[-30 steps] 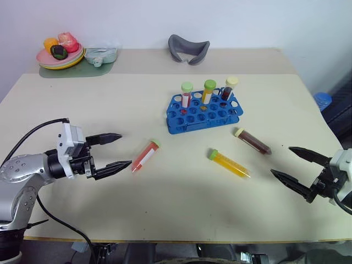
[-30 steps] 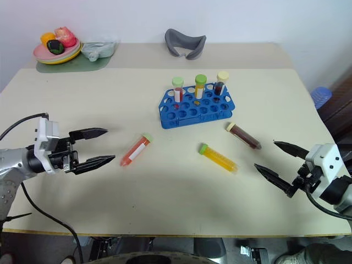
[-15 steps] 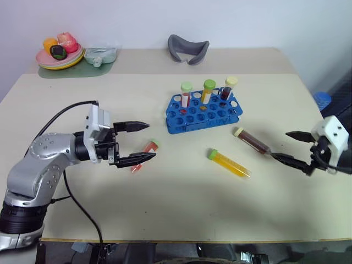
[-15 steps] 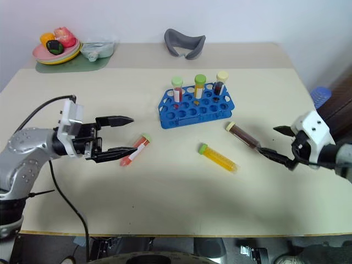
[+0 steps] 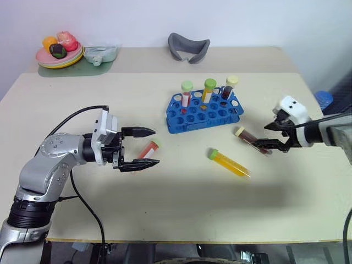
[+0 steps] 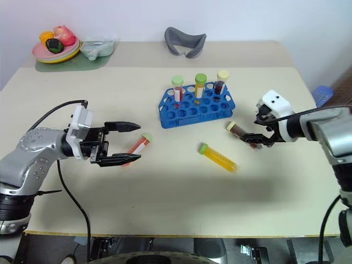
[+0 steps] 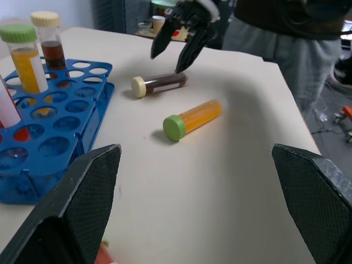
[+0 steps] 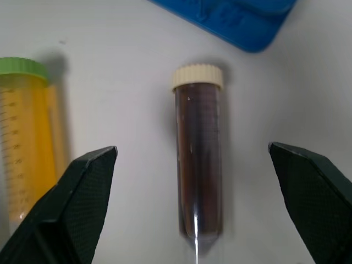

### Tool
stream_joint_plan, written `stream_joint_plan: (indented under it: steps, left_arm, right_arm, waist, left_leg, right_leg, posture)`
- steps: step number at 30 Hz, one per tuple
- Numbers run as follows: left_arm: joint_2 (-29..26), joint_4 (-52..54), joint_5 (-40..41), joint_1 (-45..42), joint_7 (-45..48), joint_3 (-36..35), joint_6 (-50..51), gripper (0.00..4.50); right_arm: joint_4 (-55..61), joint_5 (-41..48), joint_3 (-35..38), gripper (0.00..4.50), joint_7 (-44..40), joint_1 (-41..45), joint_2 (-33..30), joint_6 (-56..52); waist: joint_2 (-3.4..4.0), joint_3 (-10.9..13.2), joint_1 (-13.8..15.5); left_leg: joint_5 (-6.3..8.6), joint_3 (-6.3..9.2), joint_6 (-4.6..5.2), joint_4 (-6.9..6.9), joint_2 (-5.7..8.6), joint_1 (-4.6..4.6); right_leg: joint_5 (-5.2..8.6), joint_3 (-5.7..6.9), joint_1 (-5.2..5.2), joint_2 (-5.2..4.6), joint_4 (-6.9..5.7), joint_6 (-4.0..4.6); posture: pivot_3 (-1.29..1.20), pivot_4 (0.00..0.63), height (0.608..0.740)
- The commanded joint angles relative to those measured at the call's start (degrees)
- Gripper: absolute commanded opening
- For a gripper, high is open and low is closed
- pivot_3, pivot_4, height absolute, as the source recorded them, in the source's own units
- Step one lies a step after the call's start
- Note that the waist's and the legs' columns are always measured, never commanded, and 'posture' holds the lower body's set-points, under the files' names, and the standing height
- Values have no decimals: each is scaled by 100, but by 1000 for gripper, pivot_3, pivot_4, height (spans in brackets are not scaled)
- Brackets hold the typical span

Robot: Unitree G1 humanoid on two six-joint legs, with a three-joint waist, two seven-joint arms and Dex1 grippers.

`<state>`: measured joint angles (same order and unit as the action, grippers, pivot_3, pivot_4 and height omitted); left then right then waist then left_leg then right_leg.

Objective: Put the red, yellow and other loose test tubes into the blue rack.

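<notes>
**Both grippers spread, the right one bracketing a loose tube on the table**

1. Right gripper [image 5: 273, 136]: fingers spread wide, pointing down at the table. The brown tube [image 8: 198, 159] with a cream cap lies flat between the two fingertips; in the right wrist view it sits centred in the gap with clear table on either side, not touched by either finger.

2. Left gripper [image 5: 144, 147]: fingers spread wide, pointing sideways toward the table centre. The red tube [image 5: 147, 149] with a green cap lies flat on the table below the fingers, not touched by them.

3. Yellow tube [image 5: 229, 163]: green cap, lying flat on the table [image 5: 181, 192] between the two grippers, just beside the brown tube and nearer the front edge. No gripper is on it.

4. Blue rack [image 5: 202, 114]: stands behind the loose tubes, near the table centre. Three capped tubes stand upright along its rear row: red fill, yellow fill and dark fill. The remaining holes visible are vacant.

5. Brown tube cap end points toward the rack.
</notes>
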<state>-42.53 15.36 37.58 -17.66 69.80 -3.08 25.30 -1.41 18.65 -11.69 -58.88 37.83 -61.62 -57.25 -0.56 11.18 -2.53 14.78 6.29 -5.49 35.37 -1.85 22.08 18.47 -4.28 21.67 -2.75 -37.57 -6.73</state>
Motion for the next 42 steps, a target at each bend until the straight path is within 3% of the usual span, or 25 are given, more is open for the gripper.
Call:
stream_joint_plan:
  steps: [1, 5, 10, 29, 32, 38, 42]
  left_arm:
    - [12, 64, -41, -60, 12, -37, -141, 4463]
    - [34, 112, -47, -62, -11, -39, -105, 4463]
    - [28, 237, -11, 47, -75, -72, -25, 4463]
    - [76, 487, 82, 118, -360, -66, 190, 4463]
    - [82, 507, 84, 125, -407, -56, 202, 4500]
    - [57, 532, 106, 150, -439, -77, 220, 4500]
    - [57, 521, 121, 110, -448, -78, 251, 4500]
  right_arm:
    - [-522, -489, -600, 4500, -135, 593, 89, -191]
    - [-1395, -1038, -1232, 4500, -363, 1153, 291, 25]
    - [-2158, -1518, -1635, 4500, -677, 1620, 528, 289]
    - [-2908, -2248, -1695, 4500, -1106, 2136, 1350, 353]
    - [-3030, -2327, -1671, 3600, -1089, 2136, 1413, 440]
    - [-2999, -2378, -1614, 797, -1139, 2097, 1483, 410]
    - [-2641, -2253, -1464, 784, -1197, 1971, 1456, 152]
  waist:
    - [0, 0, 6]
    - [1, 1, 3]
    - [2, 1, -19]
    - [1, 0, -93]
    - [1, 0, -132]
    - [1, 0, -149]
    - [1, 0, -147]
  left_leg:
    - [0, 0, 0, 10, 0, 21]
    - [0, 1, 0, 61, 2, 97]
    - [0, 3, 1, 73, 2, 109]
    - [0, 4, 1, 81, 2, 106]
    - [-1, 5, 1, 82, 2, 104]
    - [-1, 8, 1, 81, 2, 102]
    - [-1, 8, 1, 83, 2, 101]
  right_leg:
    - [0, 1, 18, 0, -6, 0]
    - [-1, 2, 94, -2, -54, -1]
    - [-2, 3, 107, 0, -66, -1]
    - [-3, 3, 107, 2, -81, 0]
    - [-3, 3, 106, 2, -89, 0]
    - [-3, 4, 107, 3, -91, 0]
    - [-3, 3, 107, 3, -94, 0]
  posture:
    - [0, 150, 740]
    - [0, 150, 740]
    - [0, 150, 740]
    - [0, 150, 740]
    - [0, 150, 740]
    - [0, 150, 740]
    - [0, 150, 740]
